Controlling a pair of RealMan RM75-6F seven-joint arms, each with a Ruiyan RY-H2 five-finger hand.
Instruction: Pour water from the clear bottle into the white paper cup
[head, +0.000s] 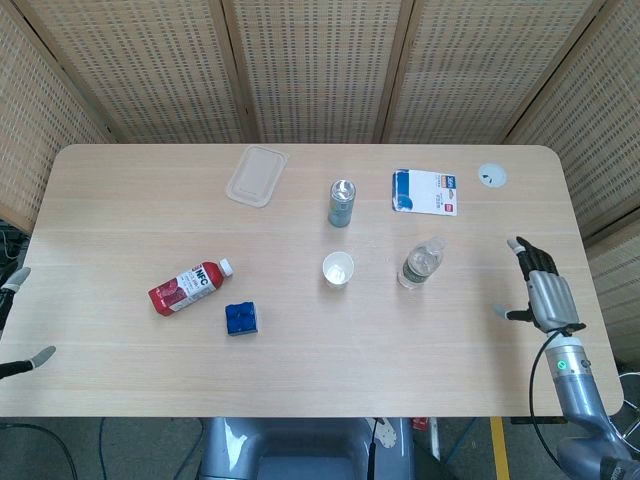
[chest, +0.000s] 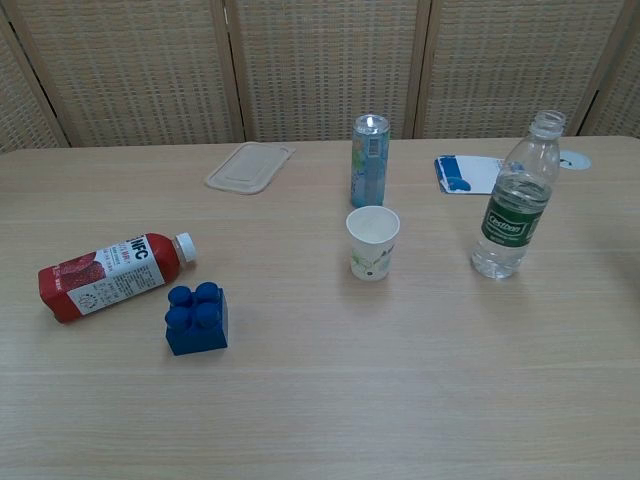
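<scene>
The clear bottle (head: 420, 263) (chest: 515, 210) stands upright without a cap, partly filled, right of the table's middle. The white paper cup (head: 338, 269) (chest: 372, 242) stands upright a short way to its left. My right hand (head: 541, 288) hovers near the table's right edge with fingers spread, holding nothing and well apart from the bottle; the chest view does not show it. Only fingertips of my left hand (head: 18, 278) show at the far left edge of the head view, spread apart and off the table.
A tall can (head: 342, 203) (chest: 369, 160) stands behind the cup. A red juice bottle (head: 190, 285) lies on its side beside a blue block (head: 241, 318) at the left. A clear lid (head: 257, 176), a blue-white packet (head: 425, 192) and a white cap (head: 491, 176) lie at the back.
</scene>
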